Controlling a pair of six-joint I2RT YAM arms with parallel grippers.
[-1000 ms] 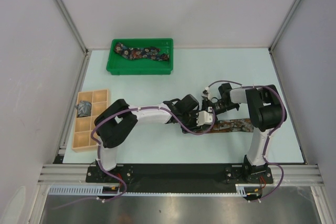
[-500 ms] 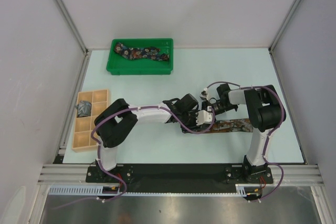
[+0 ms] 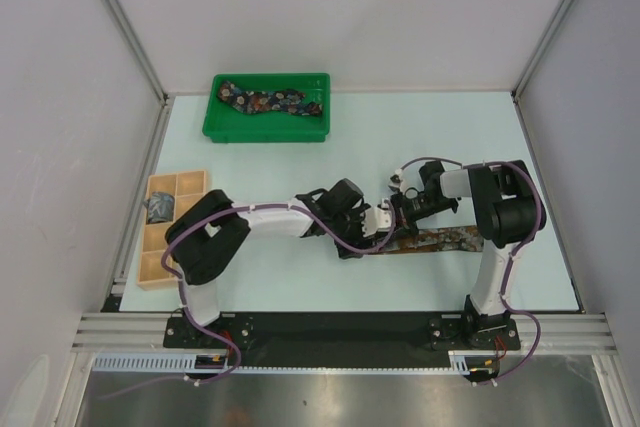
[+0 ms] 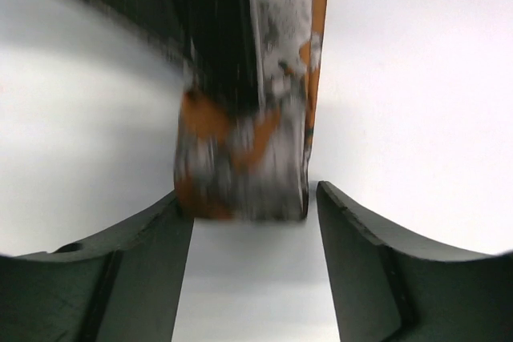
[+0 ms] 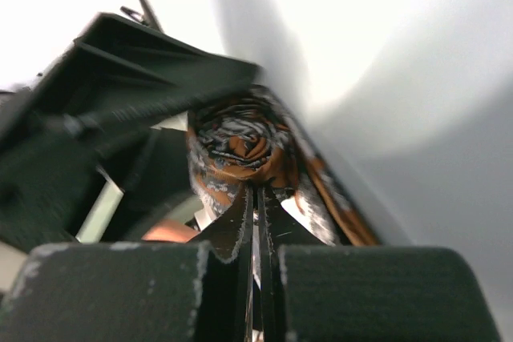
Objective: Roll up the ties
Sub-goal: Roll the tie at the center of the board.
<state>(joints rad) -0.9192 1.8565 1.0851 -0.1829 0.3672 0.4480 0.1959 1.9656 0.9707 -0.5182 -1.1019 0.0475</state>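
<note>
The rust-brown tie lies flat on the table near the right arm, its left end wound into a roll. My right gripper is shut, its tips pinching the roll's end face near the middle of the spiral. My left gripper stands open. The roll sits just past its fingertips, close to the left finger and apart from the right one. In the top view both grippers meet at the roll, left and right. A dark navy floral tie lies in the green tray.
The green tray stands at the back left. A tan wooden compartment box sits at the left edge with a grey-blue rolled tie in one cell. Purple cables hang along both arms.
My right gripper has closed on the roll's end. My left gripper has opened, let go of the roll and drawn back a little to the left.
</note>
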